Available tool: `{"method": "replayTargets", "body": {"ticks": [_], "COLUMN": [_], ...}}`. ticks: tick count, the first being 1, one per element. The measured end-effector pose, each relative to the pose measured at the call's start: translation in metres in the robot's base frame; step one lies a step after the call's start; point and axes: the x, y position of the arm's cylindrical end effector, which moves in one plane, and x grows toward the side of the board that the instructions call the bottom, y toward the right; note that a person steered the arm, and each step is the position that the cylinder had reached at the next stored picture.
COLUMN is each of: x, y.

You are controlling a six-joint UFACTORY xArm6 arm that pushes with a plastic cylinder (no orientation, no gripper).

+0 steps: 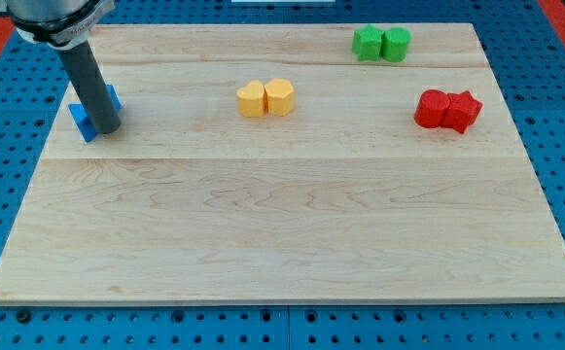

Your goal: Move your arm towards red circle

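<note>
wooden surface (282, 243), near half bare. my tip (106, 129) far left, touching a blue block (89, 112) partly hidden behind the rod. no pincer fitted, so no open or closed state. red circle (432, 108) far right, touching a red star (463, 110); travel runs left to right, passing just near of two yellow blocks (265, 98).

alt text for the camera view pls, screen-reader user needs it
My tip rests against a blue block at the left of a wooden board, far from the red circle, which touches a red star at the right. Two touching yellow blocks sit top centre, two touching green blocks top right.
</note>
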Motion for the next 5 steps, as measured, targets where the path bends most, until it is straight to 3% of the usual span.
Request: {"method": "replayTargets", "body": {"ticks": [2,5], "x": [0.001,0.000], "y": [0.022,0.210]}}
